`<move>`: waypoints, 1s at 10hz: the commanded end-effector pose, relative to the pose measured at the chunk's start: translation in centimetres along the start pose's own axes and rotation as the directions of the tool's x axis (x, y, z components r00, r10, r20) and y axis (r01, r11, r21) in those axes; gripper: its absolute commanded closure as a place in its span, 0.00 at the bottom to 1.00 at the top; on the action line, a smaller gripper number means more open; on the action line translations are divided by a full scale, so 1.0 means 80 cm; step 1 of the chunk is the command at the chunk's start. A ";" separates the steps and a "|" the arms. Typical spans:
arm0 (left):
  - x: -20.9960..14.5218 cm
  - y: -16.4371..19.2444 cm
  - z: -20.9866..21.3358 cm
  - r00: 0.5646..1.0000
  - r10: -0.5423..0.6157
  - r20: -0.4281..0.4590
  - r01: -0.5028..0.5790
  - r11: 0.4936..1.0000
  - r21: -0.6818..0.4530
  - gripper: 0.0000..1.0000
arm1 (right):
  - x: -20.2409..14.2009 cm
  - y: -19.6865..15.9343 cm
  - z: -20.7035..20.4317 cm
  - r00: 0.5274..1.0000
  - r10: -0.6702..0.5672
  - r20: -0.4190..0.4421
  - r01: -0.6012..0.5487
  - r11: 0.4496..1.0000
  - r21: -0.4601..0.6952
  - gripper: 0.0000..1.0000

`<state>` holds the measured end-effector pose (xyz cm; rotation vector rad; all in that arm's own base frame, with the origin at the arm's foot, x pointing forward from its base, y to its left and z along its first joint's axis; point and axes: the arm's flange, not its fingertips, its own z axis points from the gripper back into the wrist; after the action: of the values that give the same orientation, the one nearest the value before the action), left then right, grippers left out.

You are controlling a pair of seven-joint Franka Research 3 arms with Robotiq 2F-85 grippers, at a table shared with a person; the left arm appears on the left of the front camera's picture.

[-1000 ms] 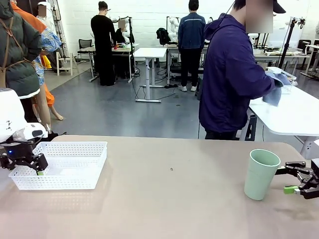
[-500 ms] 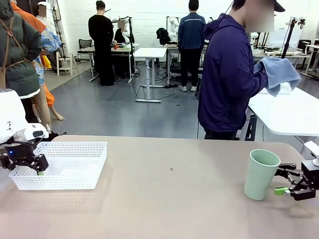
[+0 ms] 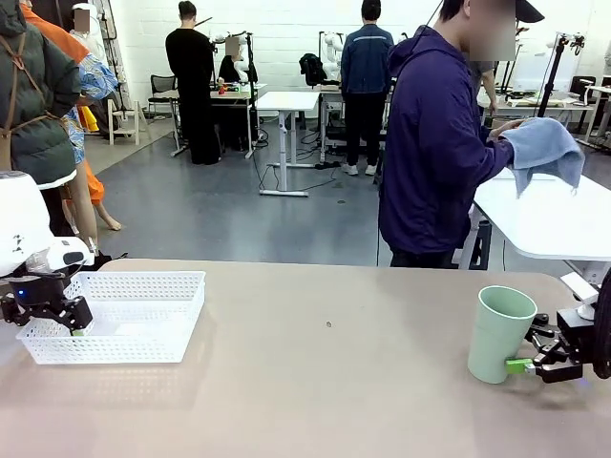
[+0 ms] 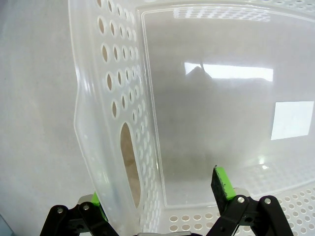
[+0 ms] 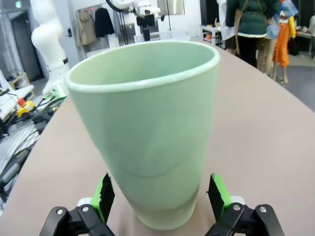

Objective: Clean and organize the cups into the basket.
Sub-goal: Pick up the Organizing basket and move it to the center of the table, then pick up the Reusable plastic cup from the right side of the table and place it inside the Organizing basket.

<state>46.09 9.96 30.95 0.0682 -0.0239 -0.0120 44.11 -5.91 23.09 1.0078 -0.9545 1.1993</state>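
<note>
A pale mint green cup (image 3: 500, 334) stands upright on the tan table near the right edge. My right gripper (image 3: 528, 349) is open at the cup's base. In the right wrist view the cup (image 5: 147, 128) sits between the green pads (image 5: 104, 192), with a small gap on each side. The white perforated basket (image 3: 143, 284) rests at the table's left. It holds nothing. My left gripper (image 3: 59, 321) is open, astride the basket's left end wall (image 4: 101, 103), one finger inside and one outside.
A person in a dark blue jacket (image 3: 434, 143) stands beyond the table's far edge, turned right, holding a blue cloth (image 3: 544, 148) over a white side table (image 3: 544, 224). The tan tabletop (image 3: 325, 382) stretches bare between basket and cup.
My right gripper has slid left along the table until its fingers flank the cup's base. The person has lifted and spread the blue cloth. My left gripper has stayed put.
</note>
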 end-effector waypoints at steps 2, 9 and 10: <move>-0.003 -0.005 -0.023 0.999 -0.005 -0.045 0.006 1.000 0.013 0.00 | 0.004 -0.007 -0.025 0.999 0.042 0.010 -0.042 0.999 -0.015 0.00; -0.002 -0.005 -0.027 0.997 -0.035 -0.072 0.034 0.999 -0.010 1.00 | 0.001 -0.003 -0.031 0.997 0.072 0.017 -0.072 0.997 0.025 0.65; -0.002 -0.004 -0.026 0.997 -0.033 -0.072 0.032 0.999 -0.009 0.64 | 0.001 -0.004 -0.030 0.998 0.066 0.016 -0.066 0.998 0.023 1.00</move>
<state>46.20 9.67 30.73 0.0665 0.0017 -0.0240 44.54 -3.68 23.07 1.0178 -0.9786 1.2558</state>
